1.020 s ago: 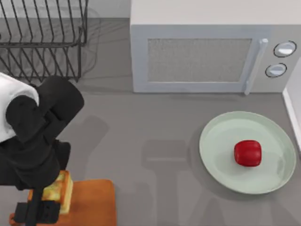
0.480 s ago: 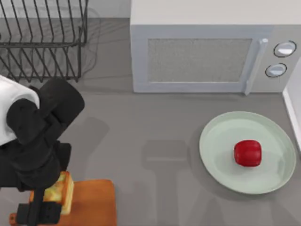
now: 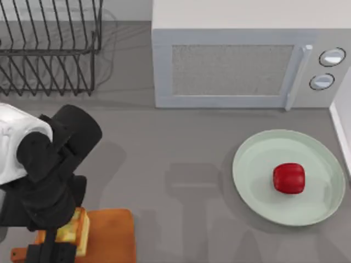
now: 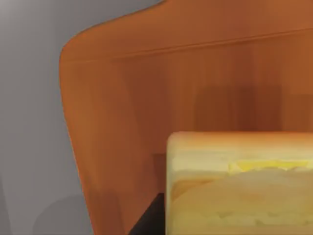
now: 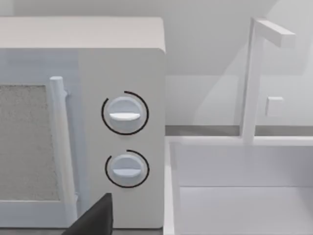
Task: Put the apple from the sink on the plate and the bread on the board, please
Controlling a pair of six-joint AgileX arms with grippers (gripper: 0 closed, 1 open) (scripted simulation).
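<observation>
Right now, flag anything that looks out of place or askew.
Nothing stands out. The apple sits on the plate, and the bread is over the board under the left gripper.

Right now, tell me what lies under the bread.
The bread sits over the board near the table's front left corner. The left tool and arm cover part of both, so actual contact cannot be confirmed.

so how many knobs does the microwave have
2: both on the microwave front's right side, the upper knob directly above the lower knob, right of the door handle.
</observation>
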